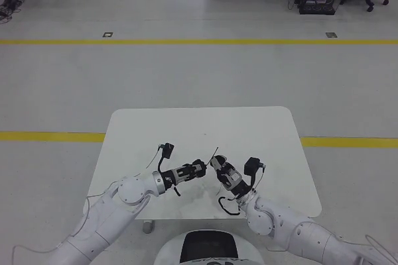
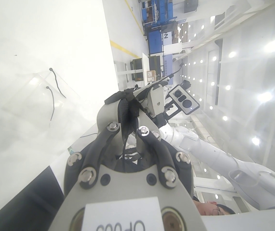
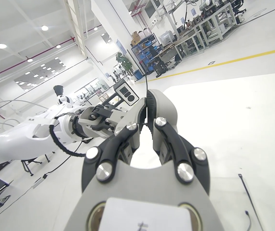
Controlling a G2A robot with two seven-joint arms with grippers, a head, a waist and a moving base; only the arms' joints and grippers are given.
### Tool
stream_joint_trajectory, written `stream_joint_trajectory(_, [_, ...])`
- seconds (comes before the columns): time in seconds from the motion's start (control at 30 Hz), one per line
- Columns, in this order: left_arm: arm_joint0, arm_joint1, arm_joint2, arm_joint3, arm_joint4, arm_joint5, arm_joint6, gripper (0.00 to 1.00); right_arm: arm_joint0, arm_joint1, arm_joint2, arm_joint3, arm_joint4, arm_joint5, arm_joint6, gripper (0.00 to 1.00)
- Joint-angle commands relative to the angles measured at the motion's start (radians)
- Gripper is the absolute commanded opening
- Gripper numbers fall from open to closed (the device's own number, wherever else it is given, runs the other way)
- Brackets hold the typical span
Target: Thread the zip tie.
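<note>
step: threading | right gripper (image 3: 147, 97): pinched shut on the zip tie (image 3: 146, 78), thin tail standing free above the fingertips, likely for feeding | left gripper (image 2: 127, 111): apparently closed on its other end, nose to nose | place: above the table's (image 1: 252, 126) middle

a white table (image 1: 278, 126) with rounded corners stands on a pale floor (image 1: 186, 79) crossed by 2 yellow lines (image 1: 186, 42).
</note>
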Motion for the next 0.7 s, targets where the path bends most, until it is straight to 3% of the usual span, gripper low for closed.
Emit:
stream_joint_trajectory(0.0, [0.0,0.0,0.0,-0.001,0.0,0.0,-0.001,0.0,-0.001,0.001,0.002,0.002,-0.001,0.0,0.002,0.0])
stream_joint_trajectory(0.67, [0.005,0.001,-0.003,-0.003,0.005,0.002,-0.005,0.0,-0.021,-0.004,0.038,0.014,-0.027,0.0,0.015,0.0])
